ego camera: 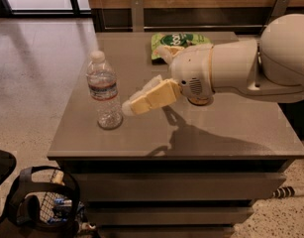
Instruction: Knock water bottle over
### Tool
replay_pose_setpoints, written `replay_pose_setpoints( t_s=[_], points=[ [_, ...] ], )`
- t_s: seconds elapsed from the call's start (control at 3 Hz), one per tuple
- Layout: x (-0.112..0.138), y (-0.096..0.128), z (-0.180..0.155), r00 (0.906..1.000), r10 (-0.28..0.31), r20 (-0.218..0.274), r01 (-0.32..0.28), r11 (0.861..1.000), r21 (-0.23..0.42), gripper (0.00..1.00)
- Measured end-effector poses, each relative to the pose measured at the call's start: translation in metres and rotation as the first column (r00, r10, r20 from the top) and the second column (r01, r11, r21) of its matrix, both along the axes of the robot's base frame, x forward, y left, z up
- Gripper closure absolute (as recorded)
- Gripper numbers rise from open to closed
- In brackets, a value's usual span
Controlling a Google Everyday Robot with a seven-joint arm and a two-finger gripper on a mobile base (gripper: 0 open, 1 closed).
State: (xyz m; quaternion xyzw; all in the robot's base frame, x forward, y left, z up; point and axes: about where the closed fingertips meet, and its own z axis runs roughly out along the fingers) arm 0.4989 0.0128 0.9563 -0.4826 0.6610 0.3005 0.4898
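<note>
The water bottle (pixel 104 90), clear ribbed plastic with a white cap and a red and blue banded label, stands upright on the left part of the grey table (pixel 230 133). My gripper (pixel 128 107) reaches in from the right on the white arm, low over the table. Its cream fingers are open and empty, and the front one's tip lies just right of the bottle, close to it but not touching.
A green snack bag (pixel 178 39) lies at the table's back. The gold-orange can (pixel 200 101) is almost hidden behind my wrist. A black bag with a basket (pixel 40 207) sits on the floor at front left. A wall is behind the table.
</note>
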Motion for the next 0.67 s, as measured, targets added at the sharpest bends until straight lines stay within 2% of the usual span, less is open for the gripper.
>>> replay_pose_setpoints(
  t_s=[0.33,0.67],
  points=[
    [0.010,0.034,-0.013,0.9999,-0.009,-0.009,0.010,0.992,0.125,0.00],
    [0.015,0.065,-0.022,0.9997,-0.023,0.011,0.020,0.972,0.236,0.00]
  ],
)
